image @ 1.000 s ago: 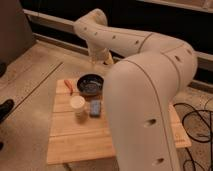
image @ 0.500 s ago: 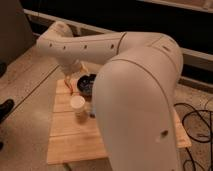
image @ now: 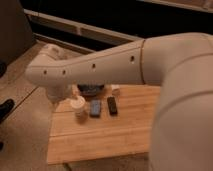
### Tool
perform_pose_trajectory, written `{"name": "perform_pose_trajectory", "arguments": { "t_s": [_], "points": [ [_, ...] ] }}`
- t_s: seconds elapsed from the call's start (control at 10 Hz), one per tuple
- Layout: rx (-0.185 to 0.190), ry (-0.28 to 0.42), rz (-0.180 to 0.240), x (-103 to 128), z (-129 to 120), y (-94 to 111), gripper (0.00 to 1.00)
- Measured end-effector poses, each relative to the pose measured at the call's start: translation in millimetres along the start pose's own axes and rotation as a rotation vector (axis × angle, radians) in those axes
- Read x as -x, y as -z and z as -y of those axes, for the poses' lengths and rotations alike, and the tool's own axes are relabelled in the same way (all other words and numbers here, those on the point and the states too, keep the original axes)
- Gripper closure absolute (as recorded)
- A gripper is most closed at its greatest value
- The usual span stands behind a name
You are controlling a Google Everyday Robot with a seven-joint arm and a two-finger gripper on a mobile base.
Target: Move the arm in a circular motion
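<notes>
The off-white arm fills the right side of the camera view and stretches left across the far end of a wooden table. Its thick segments have small dark screw holes. It bends at a rounded joint and turns down toward the table's far left corner. The gripper is at that lower end, just left of a white cup, and is mostly hidden by the wrist.
Next to the cup on the table lie a blue flat object and a black flat object. A dark bowl and a small white item sit behind them under the arm. A black shoe is on the floor at left.
The arm has swung further left and lower, so its forearm now lies across the table's far end. The table objects sit in about the same place in view.
</notes>
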Motion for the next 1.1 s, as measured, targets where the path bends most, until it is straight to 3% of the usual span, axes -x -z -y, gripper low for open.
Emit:
{"name": "perform_pose_trajectory", "arguments": {
  "t_s": [0.2, 0.3, 0.5, 0.6, 0.8, 0.9, 1.1],
  "points": [
    [0.021, -0.076, 0.031, -35.2, 26.9, 4.0, 0.35],
    [0.005, -0.161, 0.043, -52.2, 61.5, 7.5, 0.35],
    [-0.061, -0.341, 0.051, -73.3, 142.0, 17.0, 0.35],
    [-0.123, -0.447, 0.050, -79.4, 194.5, 24.5, 0.35],
    [-0.244, -0.563, 0.049, -70.2, 266.0, 34.4, 0.35],
    [-0.334, -0.595, 0.051, -47.3, 300.4, 37.5, 0.35],
    [-0.420, -0.624, 0.049, -2.2, 328.3, 35.3, 0.35]
  ]
}}
